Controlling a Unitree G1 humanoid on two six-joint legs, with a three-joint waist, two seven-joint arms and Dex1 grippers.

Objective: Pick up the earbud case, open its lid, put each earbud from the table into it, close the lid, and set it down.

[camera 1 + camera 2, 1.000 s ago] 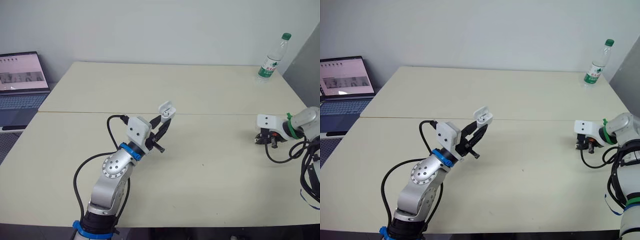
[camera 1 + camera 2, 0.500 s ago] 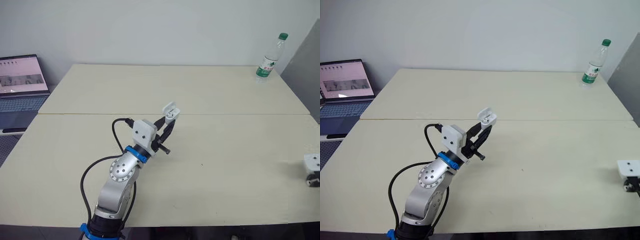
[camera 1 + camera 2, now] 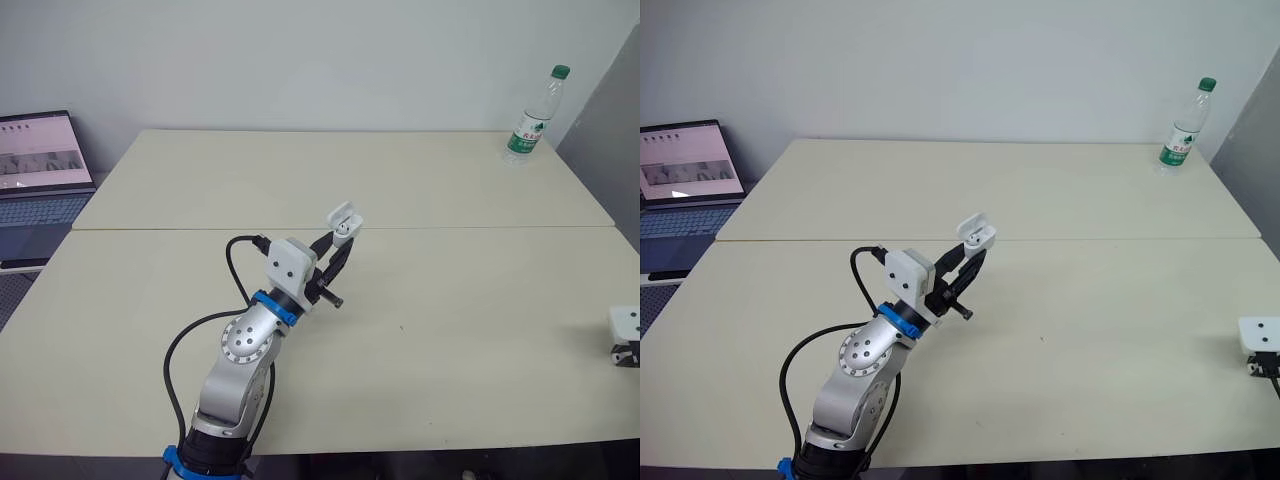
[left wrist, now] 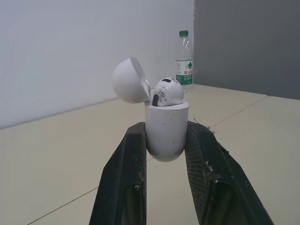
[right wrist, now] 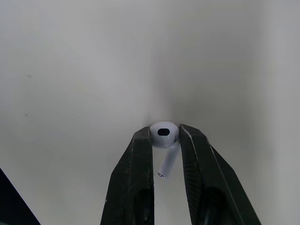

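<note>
1. Left eye view: the whole frame has drifted a little, so my head moved. Even allowing for that, the right arm [image 3: 627, 325] has changed most. A second ago it was down on the table [image 3: 450, 180] near the seam; now it is drawn back toward me at the right edge. The left gripper [image 3: 338, 243] has shifted a little to the right, with the case [image 3: 343, 220] raised over mid-table.
2. Right eye view: same scene. The bottle [image 3: 1181, 125] stands at the far right corner and the laptop [image 3: 685, 180] sits off the left side. Both are well apart from the line between my arms, where I see bare tabletop and nothing to dodge.
3. Left wrist view: my fingers [image 4: 129, 178] pinch the case body from both sides, upright. The lid [image 4: 130, 80] is tipped back and the first earbud [image 4: 166, 91] is seated in the top. I cannot tell how the other slot lies from here.
4. Right wrist view: the right gripper [image 5: 165, 135] is pinching the second earbud [image 5: 163, 131] by its head, stem hanging between the fingertips. The table is behind it, but I cannot tell whether the bud is clear of the surface.
5. Reading: the second pick looks made. What remains is the carry across to the case, then closing the lid and setting it down. The grip on that small round head is slight, so the bud could twist or slip on the way.
</note>
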